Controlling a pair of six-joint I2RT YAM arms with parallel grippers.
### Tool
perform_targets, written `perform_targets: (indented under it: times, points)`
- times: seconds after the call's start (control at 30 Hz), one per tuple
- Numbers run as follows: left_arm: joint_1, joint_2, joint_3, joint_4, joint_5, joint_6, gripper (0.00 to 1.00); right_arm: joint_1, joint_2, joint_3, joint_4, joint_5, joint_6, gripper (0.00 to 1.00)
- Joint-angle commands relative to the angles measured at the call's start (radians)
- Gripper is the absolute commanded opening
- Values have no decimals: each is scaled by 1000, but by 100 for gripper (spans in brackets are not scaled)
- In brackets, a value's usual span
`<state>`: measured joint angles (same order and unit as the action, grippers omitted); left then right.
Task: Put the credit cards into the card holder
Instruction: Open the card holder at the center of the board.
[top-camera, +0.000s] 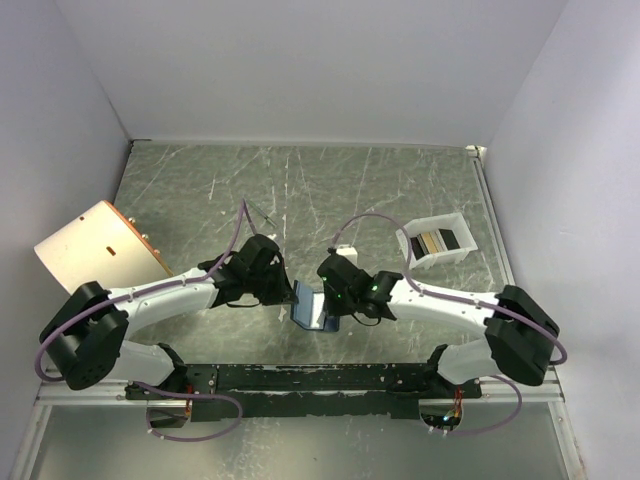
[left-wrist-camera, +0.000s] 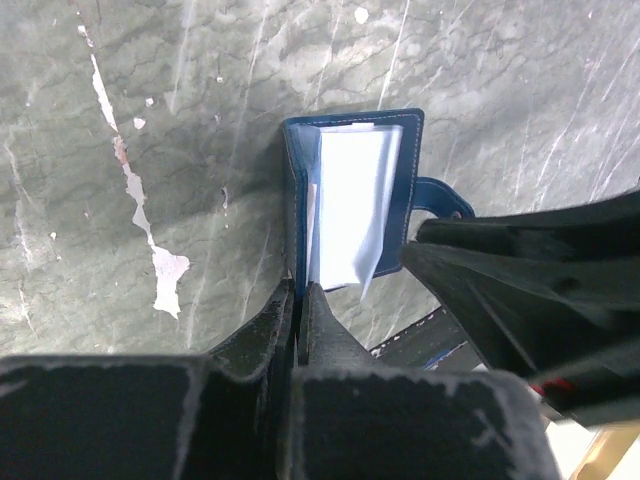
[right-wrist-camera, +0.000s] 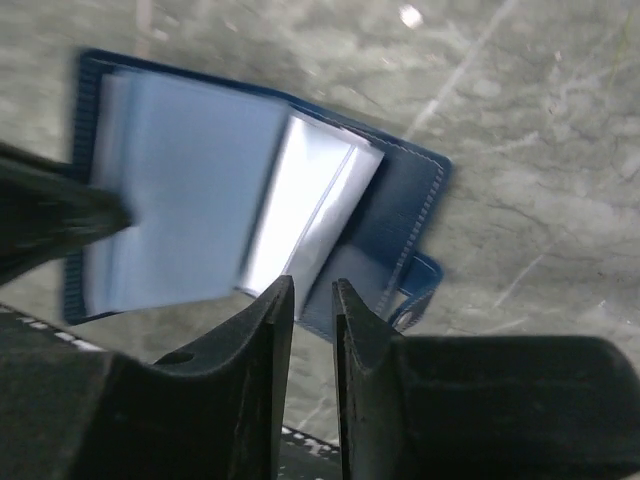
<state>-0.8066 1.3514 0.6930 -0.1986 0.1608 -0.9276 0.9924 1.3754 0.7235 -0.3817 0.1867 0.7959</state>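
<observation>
Blue card holder lay open between my hands. My left hand pinched shut on its near cover edge; my right hand just above it, narrow gap, empty. Beyond my right hand, credit cards sat in white tray. Opening step, I judged; next needed right hand fetching a card.

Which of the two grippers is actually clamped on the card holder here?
The left gripper: its fingers are shut on the cover edge of the blue card holder. The right gripper hangs over it with a gap between its fingers.
</observation>
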Motion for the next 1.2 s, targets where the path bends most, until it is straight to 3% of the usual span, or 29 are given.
perform_targets:
  times: [0.0, 0.3, 0.7, 0.93, 1.17]
  points:
    - [1, 11, 25, -36, -8, 14, 7, 2, -70, 57, 1, -26, 15, 23]
    - [0, 1, 25, -49, -16, 7, 7, 3, -53, 7, 264, -194, 26, 31]
    - [0, -30, -4, -37, -23, -28, 7, 3, 33, -72, 371, -238, 51, 47]
    - [0, -35, -4, -36, -21, -31, 19, 3, 42, -106, 438, -286, 66, 52]
    - [0, -37, -30, -9, 3, -40, 26, 1, 44, -116, 394, -210, 56, 48]
